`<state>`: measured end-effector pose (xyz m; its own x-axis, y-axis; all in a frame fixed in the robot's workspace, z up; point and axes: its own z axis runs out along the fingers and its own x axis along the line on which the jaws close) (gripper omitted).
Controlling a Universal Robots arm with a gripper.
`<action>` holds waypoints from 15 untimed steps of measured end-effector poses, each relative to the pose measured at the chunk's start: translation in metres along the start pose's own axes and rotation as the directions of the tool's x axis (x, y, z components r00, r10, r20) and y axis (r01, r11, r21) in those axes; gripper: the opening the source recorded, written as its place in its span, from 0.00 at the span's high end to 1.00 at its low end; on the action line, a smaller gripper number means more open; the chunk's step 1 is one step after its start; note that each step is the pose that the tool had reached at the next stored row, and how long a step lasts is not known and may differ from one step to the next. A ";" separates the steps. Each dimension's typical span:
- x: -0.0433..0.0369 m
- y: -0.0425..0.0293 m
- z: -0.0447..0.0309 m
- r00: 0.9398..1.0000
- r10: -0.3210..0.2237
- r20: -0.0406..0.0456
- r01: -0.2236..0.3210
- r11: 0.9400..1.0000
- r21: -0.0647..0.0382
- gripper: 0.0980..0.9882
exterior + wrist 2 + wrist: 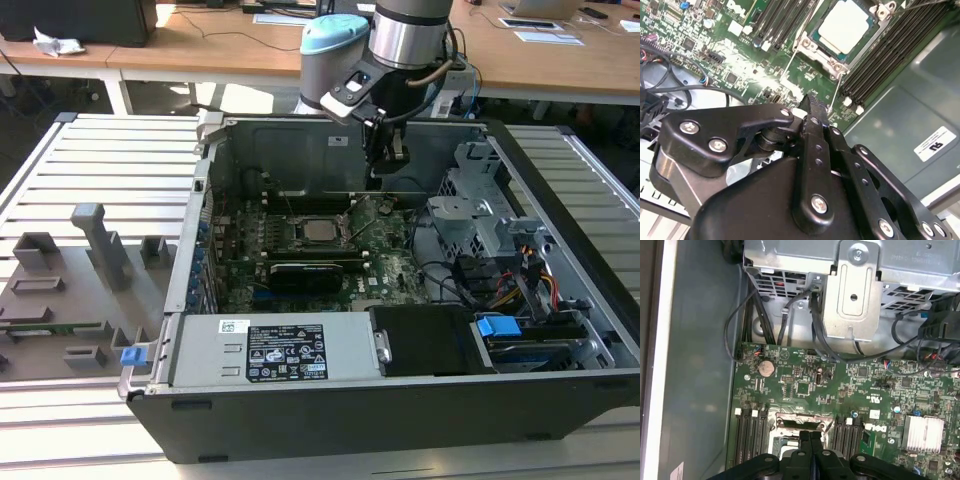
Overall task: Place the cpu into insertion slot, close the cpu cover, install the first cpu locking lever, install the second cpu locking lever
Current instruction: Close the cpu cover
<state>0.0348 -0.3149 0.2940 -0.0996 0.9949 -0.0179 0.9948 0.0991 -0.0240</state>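
Cpu point(845, 30) lies flat in the insertion slot point(815, 45), so seating looks done, and the end effector point(810, 102), fingers pinched together on nothing, hangs right by a thin wire locking lever point(836, 92), where a narrow tip suits that wire.

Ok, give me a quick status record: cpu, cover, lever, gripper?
cpu: in place on the board, silver top up
cover: appears down, framing the cpu
lever: thin wire beside the cpu, its end close to the gripper; latched or not, cannot tell
gripper: shut, low over the board beside the cpu, not touching it
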 end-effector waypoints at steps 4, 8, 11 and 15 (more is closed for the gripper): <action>-0.0002 0.0019 0.0000 1.000 0.000 0.001 0.000 1.000 0.000 0.99; -0.0002 0.0022 0.0014 1.000 0.000 0.000 0.000 1.000 0.000 0.99; -0.0001 0.0023 0.0049 1.000 0.000 0.001 0.000 1.000 0.000 0.99; -0.0001 0.0024 0.0080 1.000 0.000 0.001 0.000 1.000 0.000 0.99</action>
<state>0.0370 -0.3149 0.2860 -0.0996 0.9949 -0.0184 0.9948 0.0992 -0.0240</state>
